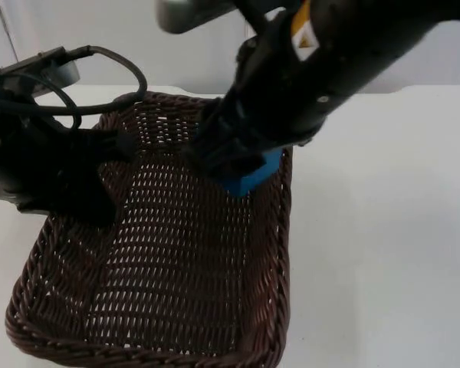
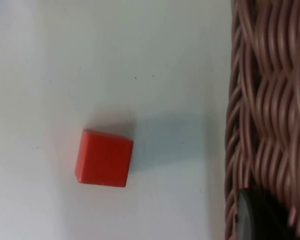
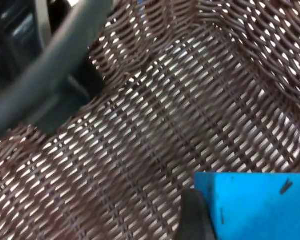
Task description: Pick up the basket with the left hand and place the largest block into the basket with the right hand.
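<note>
Top view: the basket fills the lower left of the frame, its left rim clamped in the left gripper. The right gripper holds the blue block over the basket's upper right, seemingly unreleased.

Left wrist view: a red block sits on the table beside the rim.

Right wrist view: the blue block hangs above the weave; dropping it remains.

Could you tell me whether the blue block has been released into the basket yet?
Not yet: the blue block is over the basket, gripped by the right pincer. The left pincer holds the basket's rim.
</note>
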